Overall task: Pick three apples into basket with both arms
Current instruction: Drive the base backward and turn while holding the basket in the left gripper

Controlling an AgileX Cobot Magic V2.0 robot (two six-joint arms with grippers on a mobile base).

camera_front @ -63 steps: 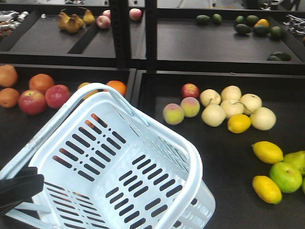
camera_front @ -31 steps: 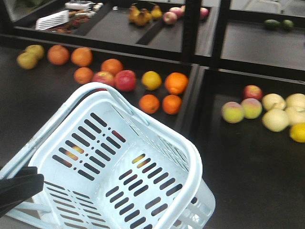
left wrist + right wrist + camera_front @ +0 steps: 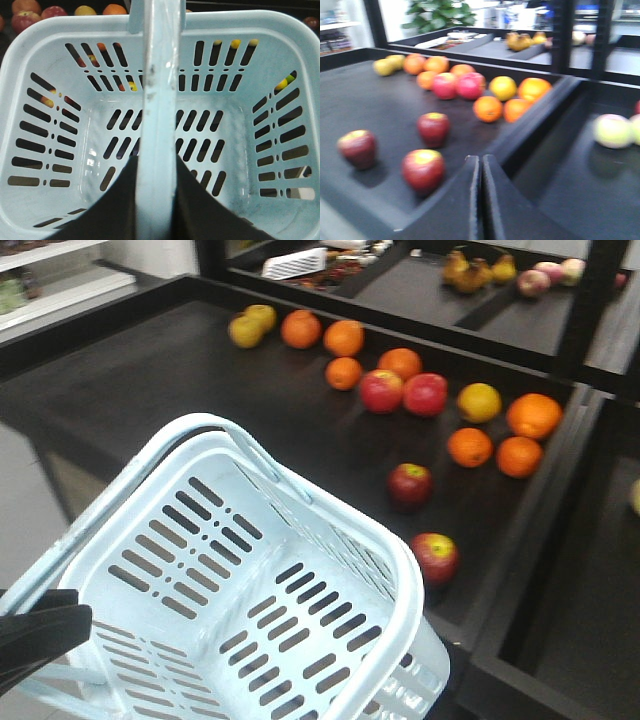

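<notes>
We find nothing yet done: the basket [image 3: 240, 20] is empty, its handle [image 3: 157, 75] clamped in the left gripper [image 3: 155, 162], while the right gripper [image 3: 481, 167] is closed and empty near the black shelf [image 3: 380, 100] where all three apples [image 3: 433, 128] lie unpicked.

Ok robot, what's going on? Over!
Left pincer shut on handle of pale blue slotted plastic basket, basket empty. Right pincer shut, holding nothing. Three dark red round apples loose on black shelf, nothing blocking.

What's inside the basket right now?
No fruit visible: the basket shows only its bare slotted bottom. The handle and the left gripper clamped on it hide a strip down the middle.
</notes>
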